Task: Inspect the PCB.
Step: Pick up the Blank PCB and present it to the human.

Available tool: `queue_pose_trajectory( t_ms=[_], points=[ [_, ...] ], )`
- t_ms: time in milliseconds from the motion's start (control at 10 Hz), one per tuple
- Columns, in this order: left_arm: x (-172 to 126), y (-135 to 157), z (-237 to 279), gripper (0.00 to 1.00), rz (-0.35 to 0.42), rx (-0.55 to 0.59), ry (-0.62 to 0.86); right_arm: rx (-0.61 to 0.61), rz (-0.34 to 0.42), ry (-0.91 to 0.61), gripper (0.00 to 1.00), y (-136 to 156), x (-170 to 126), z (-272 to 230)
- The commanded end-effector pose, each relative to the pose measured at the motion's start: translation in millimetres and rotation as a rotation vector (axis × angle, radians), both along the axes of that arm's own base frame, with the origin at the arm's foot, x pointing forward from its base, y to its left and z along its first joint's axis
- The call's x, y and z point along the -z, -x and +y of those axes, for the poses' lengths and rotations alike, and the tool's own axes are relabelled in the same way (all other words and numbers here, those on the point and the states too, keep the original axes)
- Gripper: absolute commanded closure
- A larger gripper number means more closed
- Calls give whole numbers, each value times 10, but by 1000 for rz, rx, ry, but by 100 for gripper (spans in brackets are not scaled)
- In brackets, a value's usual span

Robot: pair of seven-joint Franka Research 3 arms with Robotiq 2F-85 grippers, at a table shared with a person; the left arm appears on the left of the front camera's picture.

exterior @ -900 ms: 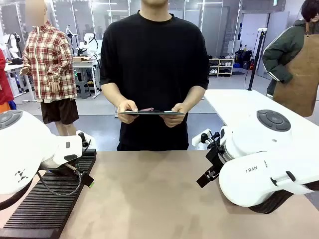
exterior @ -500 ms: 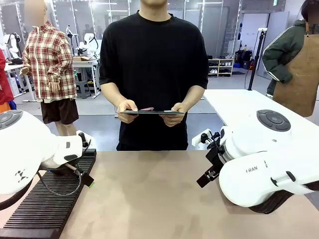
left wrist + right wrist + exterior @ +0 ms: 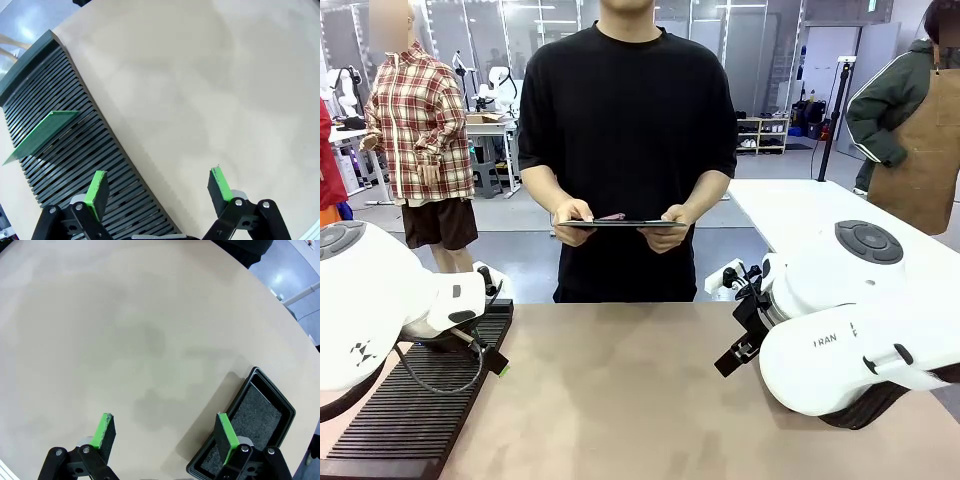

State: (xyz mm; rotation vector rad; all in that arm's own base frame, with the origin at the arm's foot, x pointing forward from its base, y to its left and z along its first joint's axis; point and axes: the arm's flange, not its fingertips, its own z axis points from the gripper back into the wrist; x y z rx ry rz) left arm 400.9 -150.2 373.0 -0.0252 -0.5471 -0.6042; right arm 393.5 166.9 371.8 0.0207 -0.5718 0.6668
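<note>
Both angled down at table [image 3: 200,75], left tool [image 3: 158,180] apart, empty, right tool [image 3: 164,420] likewise.

The thin green PCB [image 3: 42,132] stands edgewise in the black slotted rack [image 3: 92,145].

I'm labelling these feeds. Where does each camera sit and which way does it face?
Front: fixed between left arm and right arm, both showing, facing across the table at the person.
Left wrist: behind the left tool, looking down its open fingers at the ribbed rack holding the PCB.
Right wrist: behind the right tool, looking down its open fingers at the black tray.
Shared: front and left wrist show the rack.
</note>
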Motion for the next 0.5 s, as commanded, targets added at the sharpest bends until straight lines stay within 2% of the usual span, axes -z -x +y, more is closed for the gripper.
queue_pose_trajectory(
  t_ms=[0, 200, 400],
  points=[
    [-213, -48, -30, 0, 38, 48, -49, -5, 6, -27, 0, -22, -266, -63],
    [-718, -50, 78, 0, 134, 95, 65, 4, 106, -123, 0, 15, -740, -264],
    [-1276, 56, 432, 0, 244, 133, 278, 7, 221, -300, 0, 180, -1220, -660]
  ],
)
